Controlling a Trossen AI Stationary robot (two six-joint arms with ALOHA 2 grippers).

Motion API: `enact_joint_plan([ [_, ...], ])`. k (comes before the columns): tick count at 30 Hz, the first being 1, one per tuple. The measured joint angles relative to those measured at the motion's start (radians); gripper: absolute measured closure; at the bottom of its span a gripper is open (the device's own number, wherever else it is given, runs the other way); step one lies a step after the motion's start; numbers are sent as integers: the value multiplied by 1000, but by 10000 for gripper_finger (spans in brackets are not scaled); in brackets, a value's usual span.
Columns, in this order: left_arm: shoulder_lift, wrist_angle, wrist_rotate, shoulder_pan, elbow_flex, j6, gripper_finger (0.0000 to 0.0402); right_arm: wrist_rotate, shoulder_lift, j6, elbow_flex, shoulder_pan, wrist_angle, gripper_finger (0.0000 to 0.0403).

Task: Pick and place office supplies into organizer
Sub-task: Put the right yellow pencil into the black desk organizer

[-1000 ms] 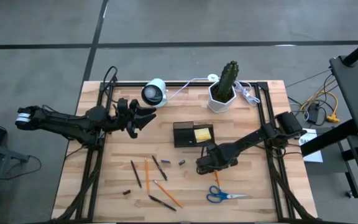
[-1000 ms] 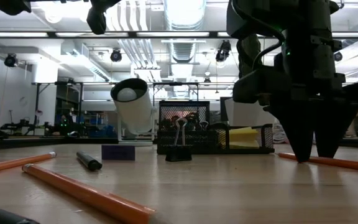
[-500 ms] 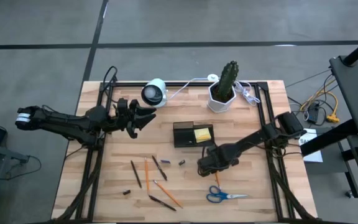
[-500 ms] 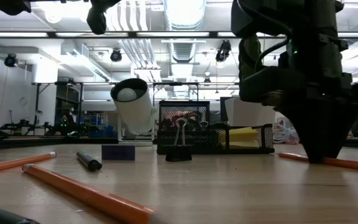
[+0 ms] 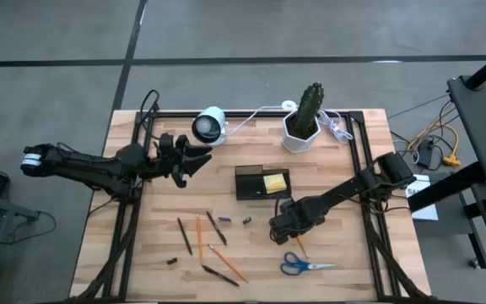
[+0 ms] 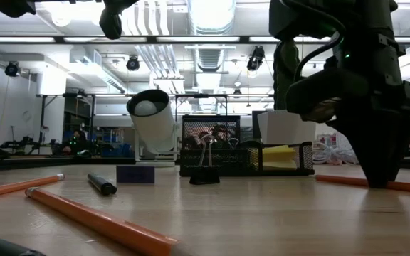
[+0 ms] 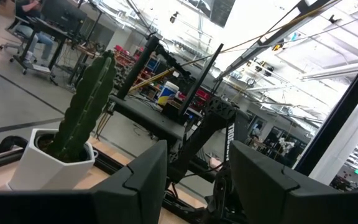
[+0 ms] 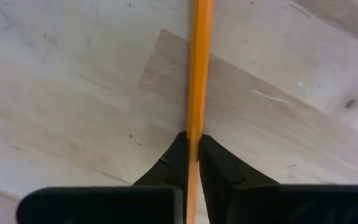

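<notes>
The right hand (image 8: 191, 152) was shut on an orange pencil (image 8: 199, 68) that lay flat on the worktop (image 5: 344, 253), a short way in front of the organizer (image 5: 262, 182), on the scissors' (image 5: 306, 265) side. The pencil's long axis ran straight out between the fingers, so lifting it toward the organizer looked like the coming move. The left hand (image 5: 194, 158) hung well off to the organizer's other side, part open and empty. No readable writing showed.

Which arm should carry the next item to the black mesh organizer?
Right. The right gripper is shut on the thin orange pencil, near the black mesh organizer; the left gripper hovers open near the table's back-left.
</notes>
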Motion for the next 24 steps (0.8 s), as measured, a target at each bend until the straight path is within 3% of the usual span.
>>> enact_joint_plan([
  [11,0,0,0,0,0,0,244,-2,5,-79,41,1,-5,390],
  [24,0,0,0,0,0,0,244,16,-57,-60,51,1,-2,390],
])
